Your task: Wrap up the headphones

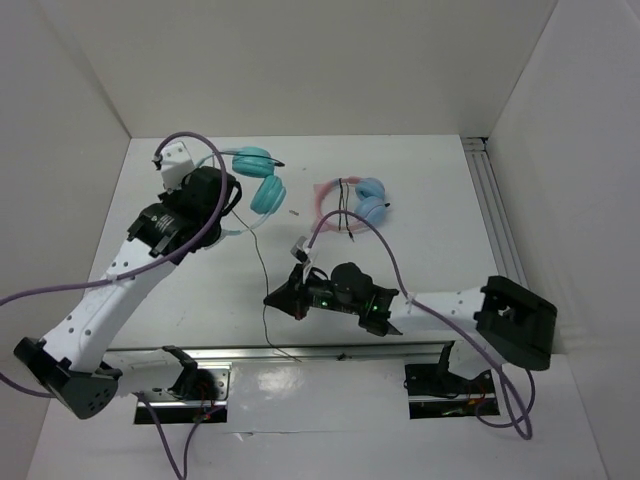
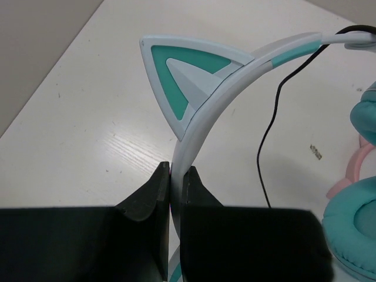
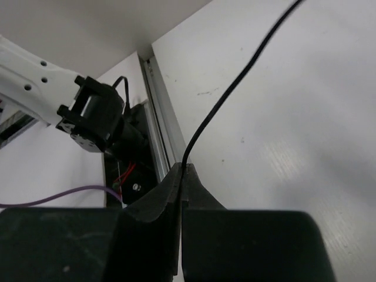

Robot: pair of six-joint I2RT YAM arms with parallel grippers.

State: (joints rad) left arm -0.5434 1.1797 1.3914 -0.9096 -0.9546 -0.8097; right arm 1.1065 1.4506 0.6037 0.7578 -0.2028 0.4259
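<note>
- Left wrist: I am watching the left claw point(image 2: 170, 173) clamping the headphones point(image 2: 218, 94) by the headband, just under a cat ear point(image 2: 188, 70). The cable point(image 2: 259, 153) is trailing over the table point(image 2: 88, 117) alongside.
- Right wrist: the right claw point(image 3: 181, 170) is pinching the cable between closed tips, near the rail point(image 3: 160, 117).
- Overhead: the headphones are held up left of centre above the table, and a pink pair point(image 1: 345, 200) is sitting apart to their right.
</note>
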